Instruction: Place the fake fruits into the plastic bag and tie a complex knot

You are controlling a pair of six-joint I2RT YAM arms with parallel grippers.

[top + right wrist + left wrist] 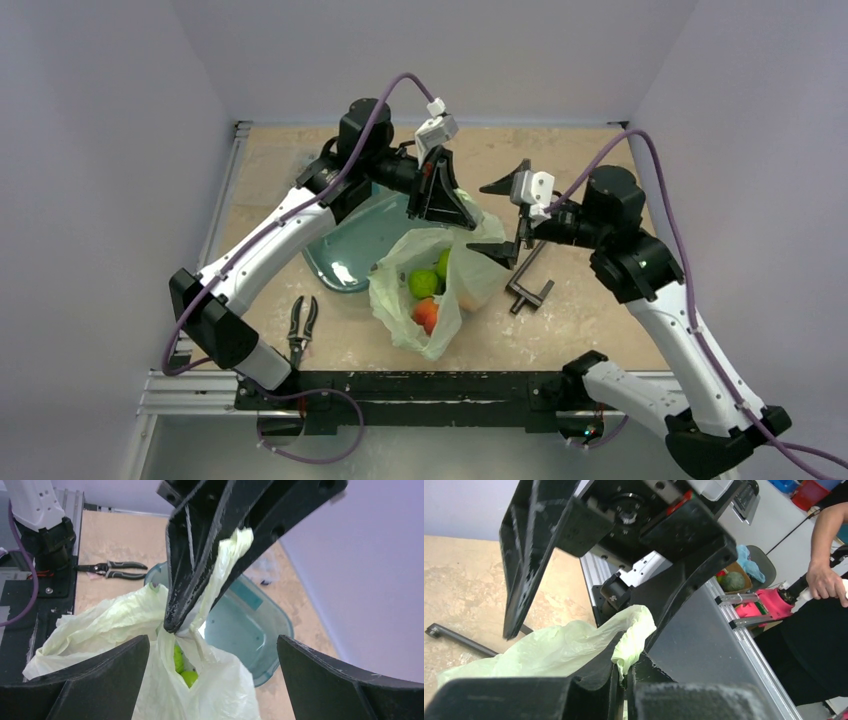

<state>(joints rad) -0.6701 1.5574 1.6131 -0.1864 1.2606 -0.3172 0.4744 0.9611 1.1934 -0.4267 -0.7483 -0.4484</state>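
Beige tabletop [600, 320] between pale lilac walls carries the plastic bag [448, 318], slumped open with the fake fruits [442, 264] inside; a green apple [423, 283] and an orange-red peach [426, 316] show at its mouth. The left gripper [447, 215] is clamped on the bag's upper edge, holding a strip of film up. The right gripper [503, 222] is spread wide around the bag's top. A teal tub [340, 255] sits just left of the bag, with pliers [301, 325] farther left.

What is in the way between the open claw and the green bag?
Nothing visible. The right gripper is open, with a finger on either side of the plastic bag. The only other thing close by is the left gripper, which pinches the bag's top edge from the side, between those fingers.
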